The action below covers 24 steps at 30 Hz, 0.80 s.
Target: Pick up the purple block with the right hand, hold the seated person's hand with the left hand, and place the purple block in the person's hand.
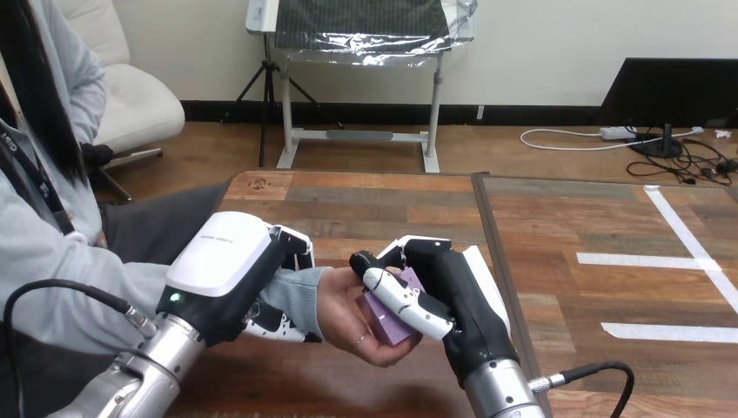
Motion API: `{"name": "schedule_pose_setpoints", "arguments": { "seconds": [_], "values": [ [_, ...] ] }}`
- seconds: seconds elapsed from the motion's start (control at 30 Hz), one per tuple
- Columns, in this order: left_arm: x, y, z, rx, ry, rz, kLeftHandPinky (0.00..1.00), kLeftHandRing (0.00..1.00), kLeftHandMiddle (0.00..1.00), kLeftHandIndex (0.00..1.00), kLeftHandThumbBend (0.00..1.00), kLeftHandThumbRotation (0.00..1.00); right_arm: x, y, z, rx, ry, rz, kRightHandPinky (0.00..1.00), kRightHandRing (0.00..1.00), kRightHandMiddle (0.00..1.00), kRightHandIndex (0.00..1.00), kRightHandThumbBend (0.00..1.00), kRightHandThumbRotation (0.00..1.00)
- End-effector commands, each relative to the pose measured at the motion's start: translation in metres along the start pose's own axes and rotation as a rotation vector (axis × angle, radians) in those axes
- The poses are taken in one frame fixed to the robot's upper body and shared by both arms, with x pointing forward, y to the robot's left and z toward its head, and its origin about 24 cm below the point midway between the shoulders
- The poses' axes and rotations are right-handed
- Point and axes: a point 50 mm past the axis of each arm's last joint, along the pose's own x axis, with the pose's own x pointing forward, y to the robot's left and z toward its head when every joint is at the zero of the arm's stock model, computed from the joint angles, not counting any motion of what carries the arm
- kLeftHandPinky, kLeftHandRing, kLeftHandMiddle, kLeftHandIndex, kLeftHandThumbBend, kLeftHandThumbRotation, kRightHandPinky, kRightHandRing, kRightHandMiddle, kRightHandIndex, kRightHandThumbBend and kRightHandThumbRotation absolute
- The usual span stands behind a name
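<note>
The purple block [389,314] rests in the palm of the person's hand [350,306], which is curled round it over the table's near edge. My right hand [439,292] is curled round the block from the right, with its thumb across the block's top. My left hand [228,277] wraps round the person's wrist at the grey sleeve [294,293], fingers curled under it.
The wooden table [392,205] stretches away behind the hands, with a dark seam [493,235] running front to back right of centre. The person sits at the left side, close to my left arm.
</note>
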Motion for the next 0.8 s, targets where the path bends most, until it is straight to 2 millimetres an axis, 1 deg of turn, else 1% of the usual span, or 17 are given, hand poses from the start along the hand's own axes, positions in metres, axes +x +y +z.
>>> {"name": "schedule_pose_setpoints", "arguments": {
  "seconds": [0.0,0.27,0.53,0.77],
  "values": [
    [0.0464,0.0362,0.0289,-0.022,-0.163,0.210,0.22,0.25,0.30,0.32,0.89,0.18,0.0195,0.0096,0.0393,0.006,-0.175,0.038,0.01,0.06,0.11,0.15,0.21,0.05],
    [0.0440,0.0350,0.0284,-0.023,-0.157,0.225,0.22,0.25,0.30,0.32,0.88,0.19,0.0209,0.0080,0.0385,-0.008,-0.177,0.031,0.01,0.06,0.11,0.15,0.21,0.10],
    [0.0413,0.0346,0.0270,-0.038,-0.141,0.223,0.22,0.25,0.30,0.32,0.88,0.19,0.0220,0.0063,0.0363,-0.013,-0.182,0.031,0.02,0.06,0.11,0.16,0.22,0.13],
    [0.0383,0.0339,0.0249,-0.036,-0.131,0.230,0.23,0.25,0.30,0.33,0.88,0.20,0.0223,0.0048,0.0351,-0.015,-0.183,0.032,0.03,0.07,0.12,0.18,0.25,0.21]
  ]
}}
